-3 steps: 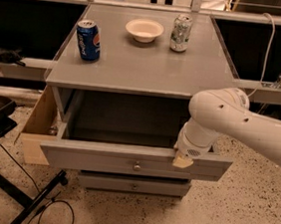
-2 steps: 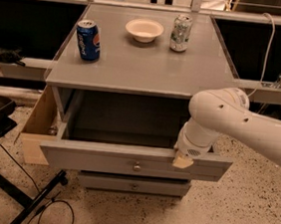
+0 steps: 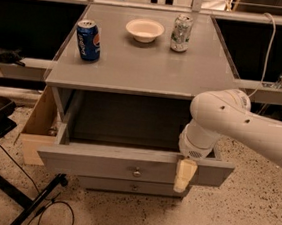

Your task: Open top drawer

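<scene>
- The robot's cream-tipped claw [image 3: 184,175] is hanging over the top edge of the drawer front, a bit right of centre. I can't tell from my feed whether it's open or clamped on that edge, or whether its opening has changed over the last second.
- Far left, a light wooden side panel [image 3: 36,118] sticks out beside the cabinet, same as before.
- The blue cylindrical soda can [image 3: 89,39] stands upright on the left of the flat grey tabletop [image 3: 135,68]. No wobble, no shift.
- The wide grey flat-fronted top drawer [image 3: 100,163] is pulled well out under the tabletop, with its grey inside showing. It's slightly further out than a second ago. My read is that the pull isn't finished and the task isn't done yet.
- Its small round metal knob [image 3: 136,173] sits at the centre of the front, clear of the claw, which is off to its right.
- The smaller-looking grey drawer front [image 3: 108,184] just below is still shut.
- The shallow white bowl [image 3: 144,30] and the silver drink can [image 3: 181,33] sit near the back of the tabletop, close together but apart. Neither has moved.
- The rounded white robot arm [image 3: 250,126] comes in from the right and bends down to the drawer. It's holding the same pose, so what's left to do, I'd guess, is pulling the drawer further out.
</scene>
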Robot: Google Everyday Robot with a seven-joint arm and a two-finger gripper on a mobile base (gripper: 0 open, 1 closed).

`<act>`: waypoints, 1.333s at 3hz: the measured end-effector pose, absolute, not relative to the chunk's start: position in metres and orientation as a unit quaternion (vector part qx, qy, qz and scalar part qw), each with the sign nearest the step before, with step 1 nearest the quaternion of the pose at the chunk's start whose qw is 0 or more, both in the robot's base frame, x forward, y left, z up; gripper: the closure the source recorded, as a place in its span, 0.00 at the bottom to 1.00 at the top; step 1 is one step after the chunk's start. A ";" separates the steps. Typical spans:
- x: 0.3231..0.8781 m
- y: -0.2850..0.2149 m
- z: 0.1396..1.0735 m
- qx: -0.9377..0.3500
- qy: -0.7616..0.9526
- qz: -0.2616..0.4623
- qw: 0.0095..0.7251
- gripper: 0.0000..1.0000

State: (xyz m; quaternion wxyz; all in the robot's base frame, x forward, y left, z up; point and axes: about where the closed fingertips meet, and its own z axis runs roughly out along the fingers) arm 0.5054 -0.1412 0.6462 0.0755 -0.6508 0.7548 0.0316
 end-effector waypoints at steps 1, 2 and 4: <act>0.505 -0.141 0.646 -0.651 0.755 0.032 0.075 0.00; 0.488 -0.145 0.638 -0.647 0.759 0.038 0.057 0.19; 0.438 -0.145 0.641 -0.634 0.771 0.063 0.021 0.66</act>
